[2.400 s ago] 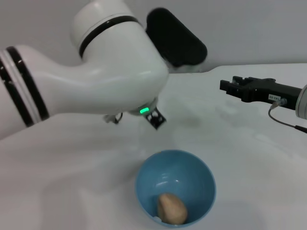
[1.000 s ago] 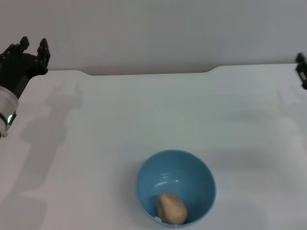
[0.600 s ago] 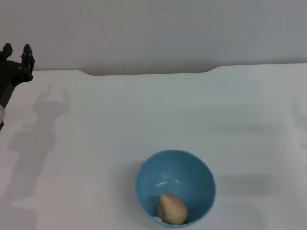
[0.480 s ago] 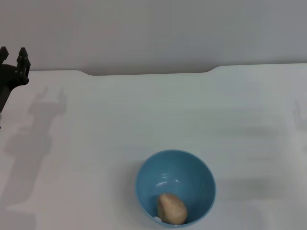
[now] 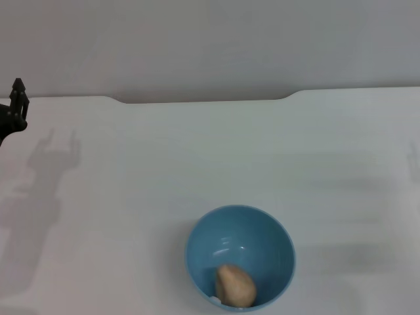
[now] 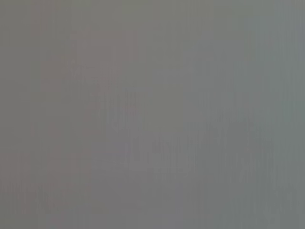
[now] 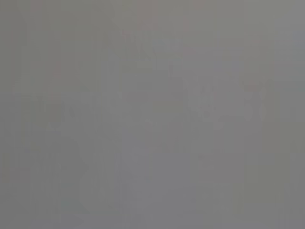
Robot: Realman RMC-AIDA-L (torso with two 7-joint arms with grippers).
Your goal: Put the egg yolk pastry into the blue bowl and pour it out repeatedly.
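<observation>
The blue bowl stands upright on the white table, near the front edge in the head view. The egg yolk pastry, a small tan bun, lies inside it on the near side of the bottom. My left gripper shows only as a dark tip at the far left edge, well away from the bowl, with nothing seen in it. My right gripper is out of view. Both wrist views show plain grey with no object in them.
The table's back edge runs along a grey wall, with a shallow step in its outline. Arm shadows fall on the tabletop at the left and faintly at the right.
Both arms have drawn away to the sides. The left gripper has slid further left to the frame's edge, and the right one has left the view. Bowl and pastry have not moved.
</observation>
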